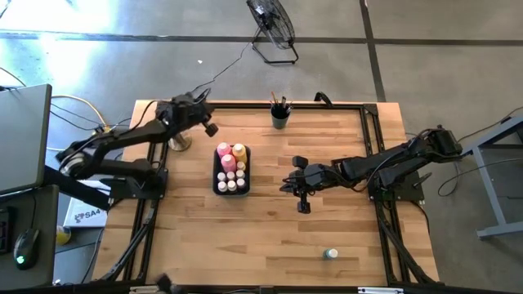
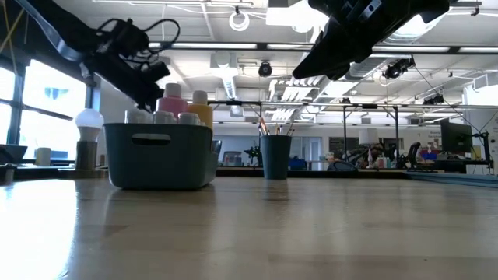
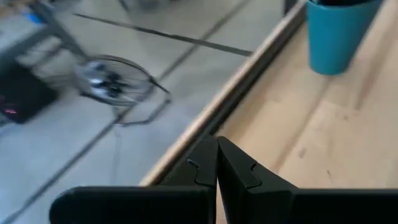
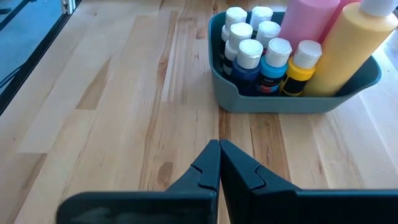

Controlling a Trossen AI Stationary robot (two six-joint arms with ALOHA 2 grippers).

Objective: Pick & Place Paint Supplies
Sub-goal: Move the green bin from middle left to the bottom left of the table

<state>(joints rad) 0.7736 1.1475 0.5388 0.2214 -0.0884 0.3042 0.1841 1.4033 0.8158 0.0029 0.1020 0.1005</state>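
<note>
Presently, the following is recorded.

Bin: a grey-blue bin [image 1: 217, 186] is set left of centre on the wooden table [image 1: 351, 237]; its near wall with a slot handle is seen in the low view [image 2: 159, 158], so that it serves as the collecting point.

Tall bottles: two pink squeeze bottles [image 4: 309, 22] and a yellow squeeze bottle [image 4: 351, 43] are stood upright at one end of the bin, leaning on its wall.

Small bottles: the white-capped paint bottles [image 4: 261, 53] are packed upright in rows beside the tall ones, touching one another; blue and yellow bodies are made out.

Stray bottle: one small white-capped bottle [image 1: 329, 254] is left on the table near the front edge, well apart from the bin, and is judged yet to be placed.

Brushes: the paintbrushes [image 1: 279, 103] are held handle-down in a teal cup [image 1: 280, 118] at the far edge.

Right gripper [image 1: 301, 191]: raised over mid-table, just right of the bin; the fingers are pressed together on nothing, as shown in its wrist view [image 4: 219, 163].

Left gripper [image 1: 208, 126]: held high near the far left edge, beyond the bin; the fingers [image 3: 239, 171] are likewise together and empty.

Bulb: a white light bulb on a metal base [image 1: 179, 144] is stood under the left arm, apart from the supplies.
</note>
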